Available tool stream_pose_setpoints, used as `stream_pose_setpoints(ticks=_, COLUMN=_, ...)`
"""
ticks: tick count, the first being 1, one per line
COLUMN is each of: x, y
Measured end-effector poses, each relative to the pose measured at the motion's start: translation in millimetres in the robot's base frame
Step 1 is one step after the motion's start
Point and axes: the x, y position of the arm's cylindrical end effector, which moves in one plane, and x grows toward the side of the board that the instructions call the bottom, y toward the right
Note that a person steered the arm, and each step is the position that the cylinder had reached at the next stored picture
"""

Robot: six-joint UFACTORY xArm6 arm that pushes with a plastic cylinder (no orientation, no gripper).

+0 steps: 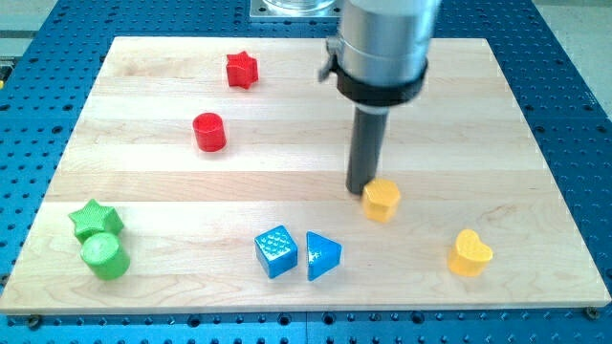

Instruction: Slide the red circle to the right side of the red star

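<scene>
The red circle [208,132] stands on the wooden board [143,182] at the upper left of middle. The red star [242,70] lies above and a little to the right of it, near the board's top edge. My tip [360,190] is at the centre right of the board, far to the right of and below both red blocks. It touches or nearly touches the left top edge of a yellow hexagon block [382,200].
A yellow heart [469,253] lies at the lower right. A blue cube [275,251] and a blue triangle [322,255] sit side by side at the bottom middle. A green star [96,220] and a green cylinder [104,256] sit at the lower left.
</scene>
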Motion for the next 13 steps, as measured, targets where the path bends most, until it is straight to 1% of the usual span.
stream_pose_setpoints(ticks=1, x=25, y=52)
stream_pose_setpoints(ticks=2, x=27, y=49)
stream_pose_setpoints(ticks=3, x=41, y=62)
stream_pose_setpoints(ticks=4, x=38, y=92)
stream_pose_setpoints(ticks=5, x=24, y=92)
stream_pose_setpoints(ticks=9, x=21, y=92)
stream_pose_setpoints(ticks=10, x=-13, y=48)
stream_pose_setpoints(ticks=11, x=-24, y=36)
stream_pose_setpoints(ticks=12, x=-32, y=3)
stream_pose_setpoints(ticks=13, x=-48, y=-102)
